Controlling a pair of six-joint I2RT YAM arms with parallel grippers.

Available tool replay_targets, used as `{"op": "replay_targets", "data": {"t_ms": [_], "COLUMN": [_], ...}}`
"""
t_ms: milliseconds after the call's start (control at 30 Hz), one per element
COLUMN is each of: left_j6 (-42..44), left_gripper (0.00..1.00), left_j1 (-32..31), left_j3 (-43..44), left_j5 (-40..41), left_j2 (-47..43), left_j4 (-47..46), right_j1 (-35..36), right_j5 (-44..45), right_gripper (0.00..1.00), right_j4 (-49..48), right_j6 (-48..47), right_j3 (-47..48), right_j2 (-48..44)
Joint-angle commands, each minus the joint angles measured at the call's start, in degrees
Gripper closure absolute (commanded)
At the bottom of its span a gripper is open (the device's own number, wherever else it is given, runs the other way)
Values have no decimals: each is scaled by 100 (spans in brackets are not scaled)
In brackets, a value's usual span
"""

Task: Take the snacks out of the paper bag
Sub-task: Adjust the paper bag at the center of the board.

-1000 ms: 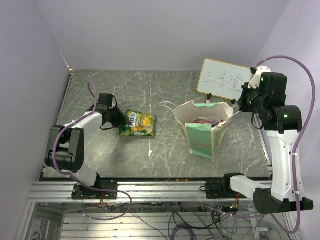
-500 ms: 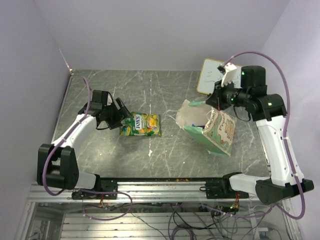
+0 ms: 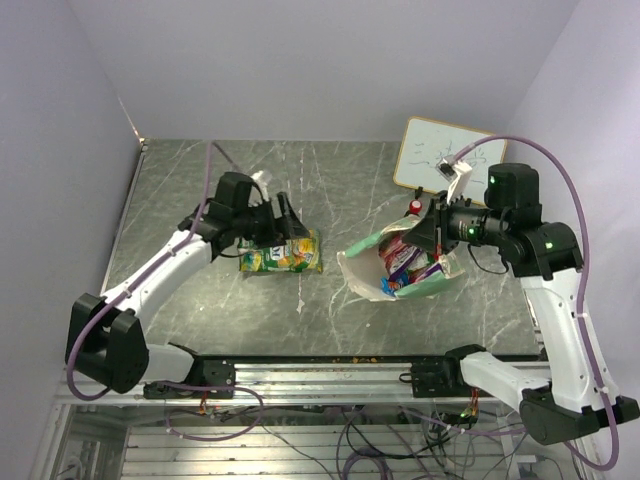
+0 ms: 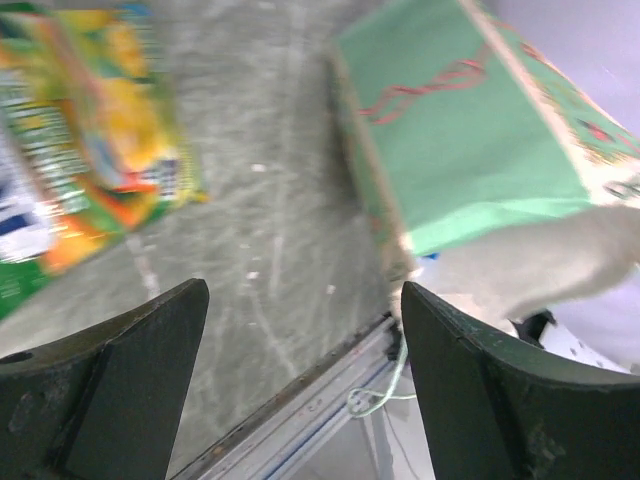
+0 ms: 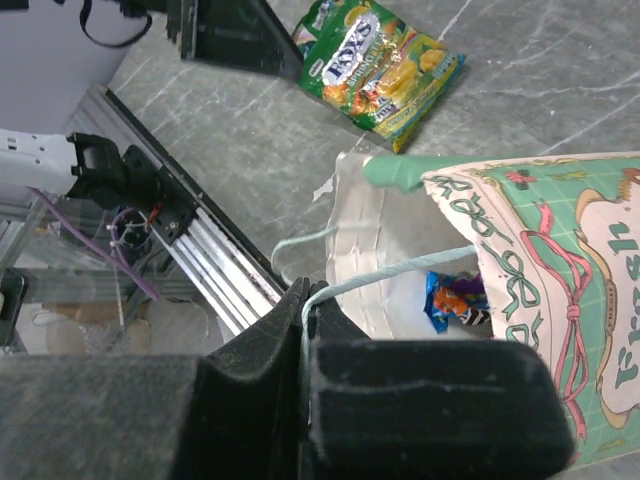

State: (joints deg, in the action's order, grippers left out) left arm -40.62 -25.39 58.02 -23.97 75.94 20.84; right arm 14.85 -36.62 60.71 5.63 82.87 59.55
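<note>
The paper bag (image 3: pixel 368 272) hangs tilted, its mouth turned left and up, with several snacks (image 3: pixel 405 260) showing inside. My right gripper (image 3: pixel 428 228) is shut on the bag's pale cord handle (image 5: pixel 400 270), which runs between its closed tips (image 5: pixel 308 296). A blue packet (image 5: pixel 455 298) lies in the bag's mouth (image 5: pixel 400 250). A yellow-green packet (image 3: pixel 283 254) rests on the table left of the bag. My left gripper (image 3: pixel 286 222) is moving well above that packet, open and holding nothing (image 4: pixel 305 330); packet (image 4: pixel 80 140) and bag (image 4: pixel 470 130) lie beyond its fingers.
A white board with writing (image 3: pixel 440 155) leans at the back right, behind the bag. A small red knob (image 3: pixel 414 207) sits near it. The metal rail of the table's front edge (image 3: pixel 330 368) runs below both arms.
My left gripper let go of the yellow-green packet, opened and moved right over it. My right gripper, holding the handle, swung left and tipped the bag so its mouth faces left.
</note>
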Motion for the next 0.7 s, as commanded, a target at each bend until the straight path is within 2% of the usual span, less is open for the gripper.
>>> {"op": "replay_targets", "data": {"t_ms": [0,100,200,333,500,667], "left_j6": [-258,-100,-5,305,889,1584], "left_gripper": [12,13,15,19,37,54], "left_j1": [-756,-1224,-1663,-2697,-3867,-4318], "left_j3": [44,113,66,-149,-227,81], "left_j5": [-119,160,442,1390,2501,3009], "left_j2": [-377,-580,-829,-1048,-547,480], "left_j4": [-1120,-1294,-1576,-2137,-2867,-3435], "right_j1": [31,33,41,32,40,33], "right_j5": [-90,-350,-487,-228,17,215], "right_gripper": [100,100,100,100,100,100], "right_j4": [-248,-406,-975,-1159,-1067,-994], "right_j6": [245,479,900,1086,1149,1175], "right_j3": [-155,-344,-589,-542,-382,-289], "right_j2": [-181,-245,-407,-479,-461,-492]}}
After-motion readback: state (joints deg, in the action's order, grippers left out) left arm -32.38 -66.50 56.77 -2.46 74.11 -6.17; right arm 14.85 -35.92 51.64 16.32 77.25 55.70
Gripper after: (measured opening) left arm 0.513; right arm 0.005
